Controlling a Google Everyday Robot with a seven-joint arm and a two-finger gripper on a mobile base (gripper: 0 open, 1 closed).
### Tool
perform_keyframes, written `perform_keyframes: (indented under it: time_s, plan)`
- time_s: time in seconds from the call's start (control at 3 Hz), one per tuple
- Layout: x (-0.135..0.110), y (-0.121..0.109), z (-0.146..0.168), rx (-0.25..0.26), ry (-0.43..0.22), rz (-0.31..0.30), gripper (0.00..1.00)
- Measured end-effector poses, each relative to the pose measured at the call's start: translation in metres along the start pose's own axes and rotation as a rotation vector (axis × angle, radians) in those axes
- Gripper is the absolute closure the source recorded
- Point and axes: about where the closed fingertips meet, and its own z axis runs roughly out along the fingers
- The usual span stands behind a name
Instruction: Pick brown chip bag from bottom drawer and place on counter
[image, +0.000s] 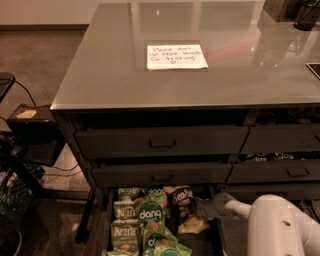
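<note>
Nearest you, the white arm (280, 227) comes in from the lower right and ends at the gripper (201, 210), low inside the bottom drawer (204, 244), which is pulled out. The brown chip bag (182, 200) lies immediately left of the gripper, touching it or nearly so. You cannot tell whether the gripper is clenched on the bag or only resting against its right edge.

The bag's long axis runs front to back in the drawer, with its pale lower edge towards you and its dark top towards the cabinet. On its left, the green dang bags (150, 216) press close, with the Kettle bags (125, 235) beyond them. So judge the lift as straight up and back towards you, away from that crowd.

Above, the two shallower drawers (161, 142) overhang the rear of the tray, so you will likely need to clear their fronts before rising.

Farther off, the bench (100, 80) is glossy grey and flat, with a white note (176, 56) near its middle and a dark object (306, 14) at the far right corner. The bare patch in front of the note looks like the easiest landing spot.
</note>
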Motion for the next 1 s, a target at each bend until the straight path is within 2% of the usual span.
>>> perform_keyframes:
  time_s: [0.67, 1.0]
  plan:
    - [0.000, 0.000, 0.000, 0.000, 0.000, 0.000, 0.89]
    - [-0.001, 0.005, -0.013, -0.001, -0.001, 0.000, 1.00]
